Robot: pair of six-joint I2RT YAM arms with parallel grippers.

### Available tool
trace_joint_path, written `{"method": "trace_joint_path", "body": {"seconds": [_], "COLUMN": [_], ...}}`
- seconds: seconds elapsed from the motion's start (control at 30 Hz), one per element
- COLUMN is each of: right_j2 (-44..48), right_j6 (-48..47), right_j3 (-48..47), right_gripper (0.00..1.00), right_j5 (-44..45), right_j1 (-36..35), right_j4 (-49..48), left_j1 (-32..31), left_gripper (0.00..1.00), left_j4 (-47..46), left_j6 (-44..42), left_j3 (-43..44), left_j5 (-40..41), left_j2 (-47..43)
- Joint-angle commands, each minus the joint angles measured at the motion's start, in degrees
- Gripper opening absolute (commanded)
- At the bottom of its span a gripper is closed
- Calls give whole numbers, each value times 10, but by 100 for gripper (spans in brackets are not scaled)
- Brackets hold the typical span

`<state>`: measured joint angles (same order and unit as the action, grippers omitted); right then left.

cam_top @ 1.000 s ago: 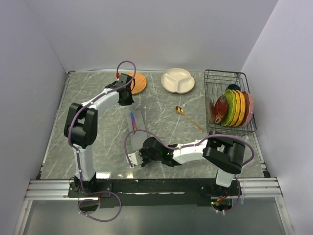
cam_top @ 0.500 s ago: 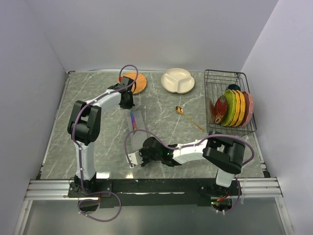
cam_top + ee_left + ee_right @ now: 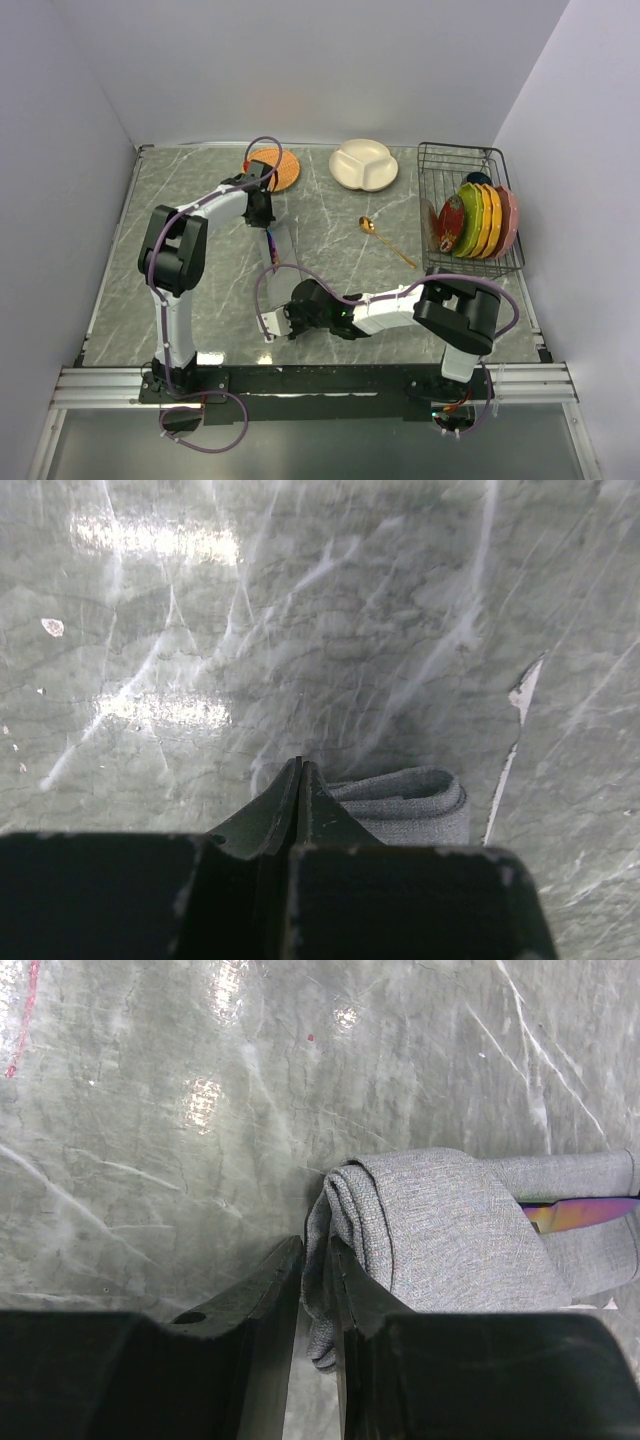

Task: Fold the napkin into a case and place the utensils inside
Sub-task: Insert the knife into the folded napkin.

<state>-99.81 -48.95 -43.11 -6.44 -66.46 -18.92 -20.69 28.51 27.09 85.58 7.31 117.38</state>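
We see the right gripper [image 3: 315,1247] pinching a fold of the soft grey fabric napkin [image 3: 440,1222]; the left gripper [image 3: 301,765], jaws pressed together, sits just beside its rolled end.

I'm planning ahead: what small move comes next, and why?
Probably open the left end effector, closed at the far end of the case, and back away to the left: the knife is tucked in, and the right end effector pinches the near end.
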Motion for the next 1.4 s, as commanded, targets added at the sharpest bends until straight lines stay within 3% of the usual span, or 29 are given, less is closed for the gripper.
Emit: {"method": "trace_joint_path", "body": {"seconds": [0.0, 0.93, 1.13, 1.37], "right_j2": [-17, -14, 19, 105], "right_j6": [4, 6, 14, 46], "right_j3": [-11, -7, 0, 0], "right_gripper": [27, 27, 34, 51], "right_j5": [12, 13, 10, -43], "right_j1": [6, 5, 8, 19], "right_j4": [10, 4, 12, 77], "left_j1": [1, -36, -6, 44], "left_gripper": [4, 5, 15, 38], "left_j4": [1, 13, 17, -20], "left_j6": [5, 15, 19, -24], "left_j3": [-14, -67, -24, 115], "left_j5": [-12, 16, 60, 68], "left_j2": [-15, -71, -54, -45]}}
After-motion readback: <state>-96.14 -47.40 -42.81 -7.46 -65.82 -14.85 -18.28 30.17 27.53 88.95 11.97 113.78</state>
